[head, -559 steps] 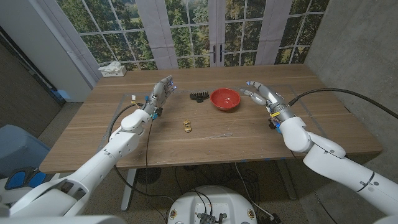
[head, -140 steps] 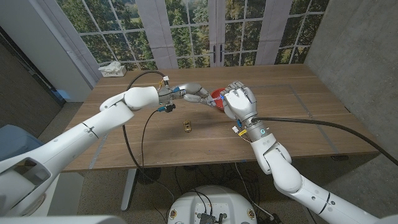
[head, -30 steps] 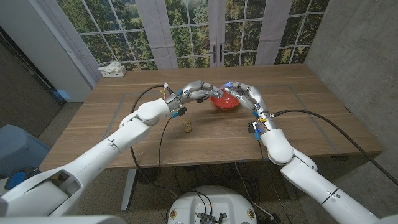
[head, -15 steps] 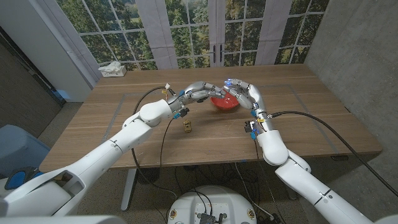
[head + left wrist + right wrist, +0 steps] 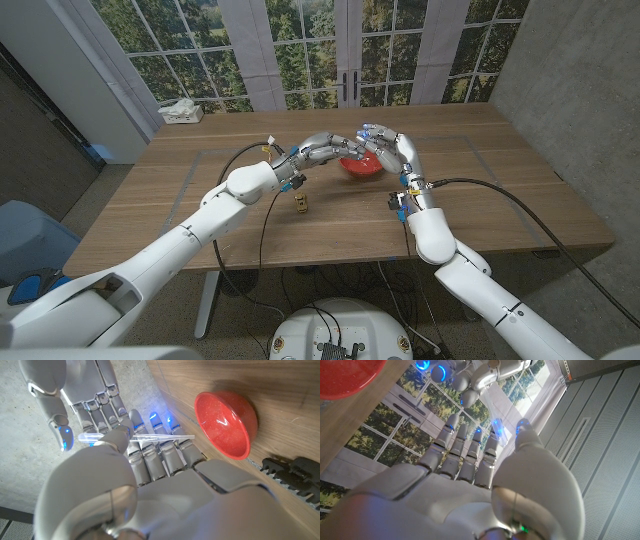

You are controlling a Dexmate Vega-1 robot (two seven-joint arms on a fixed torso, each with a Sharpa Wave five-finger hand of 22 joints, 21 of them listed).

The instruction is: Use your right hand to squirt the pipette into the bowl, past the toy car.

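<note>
Left hand (image 5: 125,470) pinches the clear pipette (image 5: 137,437) above the red bowl (image 5: 362,163), right hand (image 5: 385,148) spread opposite it, should grip the bulb firmly before left releases.

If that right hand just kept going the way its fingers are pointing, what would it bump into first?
Most likely the left hand, which holds the clear pipette right in front of the right hand. Their fingertips look nearly touching above the red bowl, though the depth between them is hard to judge.
</note>
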